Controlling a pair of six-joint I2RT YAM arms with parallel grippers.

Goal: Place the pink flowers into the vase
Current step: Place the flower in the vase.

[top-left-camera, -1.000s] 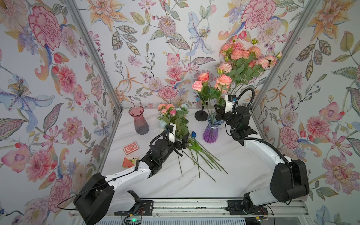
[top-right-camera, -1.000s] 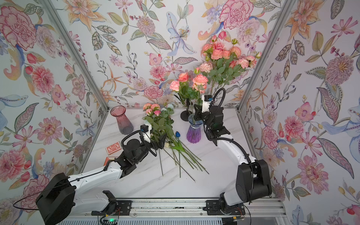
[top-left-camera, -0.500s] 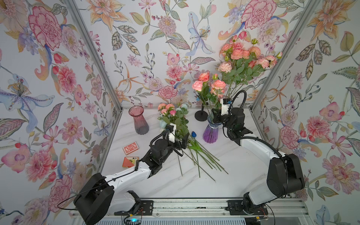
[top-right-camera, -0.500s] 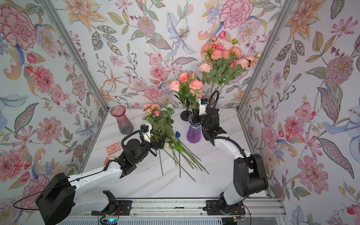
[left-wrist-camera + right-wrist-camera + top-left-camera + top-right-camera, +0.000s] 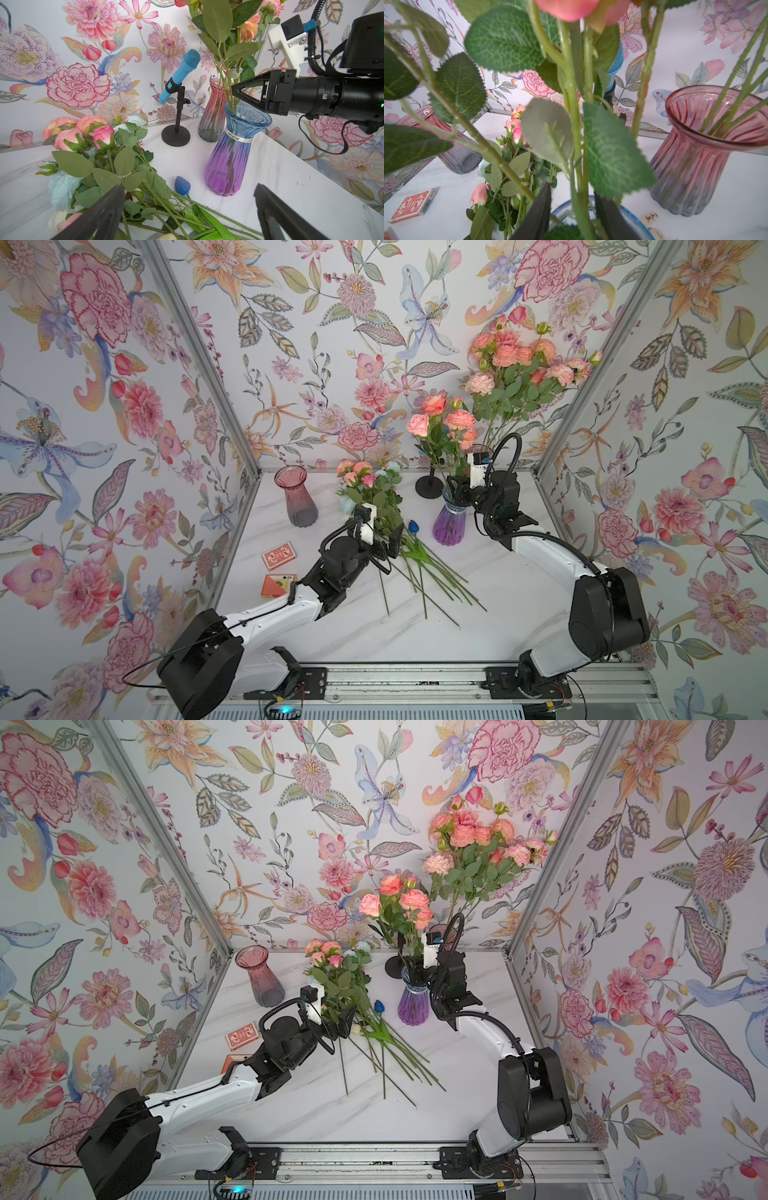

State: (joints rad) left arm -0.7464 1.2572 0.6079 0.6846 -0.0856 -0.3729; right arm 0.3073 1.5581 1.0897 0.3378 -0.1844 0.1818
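pink flowers [image 5: 444, 427]: stems upright in vase [image 5: 448, 526], passing between right gripper [image 5: 572, 190] jaws, which stand parted and clear of them | loose bunch [image 5: 374, 506]: lying on table [image 5: 498, 614] just below left gripper [image 5: 189, 187], jaws spread wide

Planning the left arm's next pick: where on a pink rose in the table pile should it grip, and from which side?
Likely the bare lower stems, from straight above, jaws across the stem. They lie flat and fan apart toward the front; up by the pink flowers, leaves tangle with pale-blue blooms.
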